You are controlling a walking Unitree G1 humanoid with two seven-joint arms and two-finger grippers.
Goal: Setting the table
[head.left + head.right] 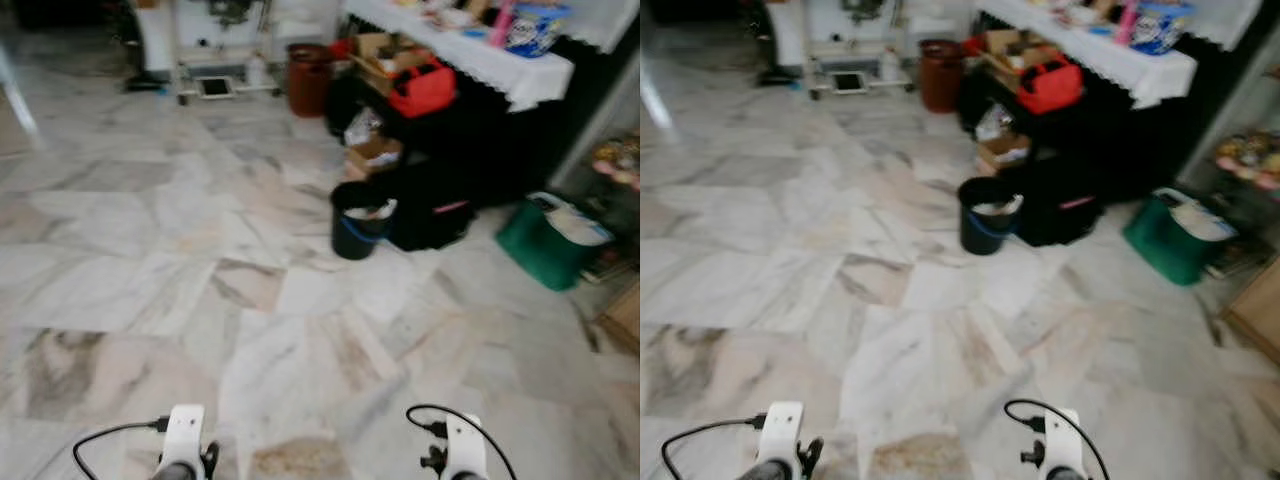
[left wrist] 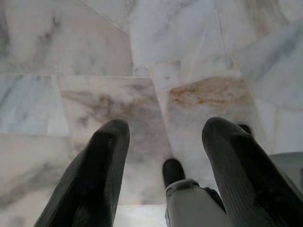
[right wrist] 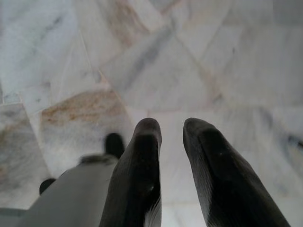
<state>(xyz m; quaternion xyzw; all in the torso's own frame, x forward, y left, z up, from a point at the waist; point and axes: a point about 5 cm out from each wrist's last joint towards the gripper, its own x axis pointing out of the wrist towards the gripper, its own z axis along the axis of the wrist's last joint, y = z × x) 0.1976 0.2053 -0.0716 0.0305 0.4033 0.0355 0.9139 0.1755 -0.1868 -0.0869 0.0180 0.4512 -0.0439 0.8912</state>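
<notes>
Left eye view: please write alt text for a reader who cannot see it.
A marble floor stretches ahead to a black bucket and dark bags beside a table with a white cloth. A green bin stands to the right.

marble floor (image 1: 790,250) | black bucket (image 1: 983,230) near white-clothed table (image 1: 1140,70) | green bin (image 1: 1170,240)

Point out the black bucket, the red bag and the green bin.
black bucket (image 1: 355,238): left eye view, on its front wall.
red bag (image 1: 424,90): left eye view, on its side, under the table.
green bin (image 1: 540,250): left eye view, on its green side.
</notes>
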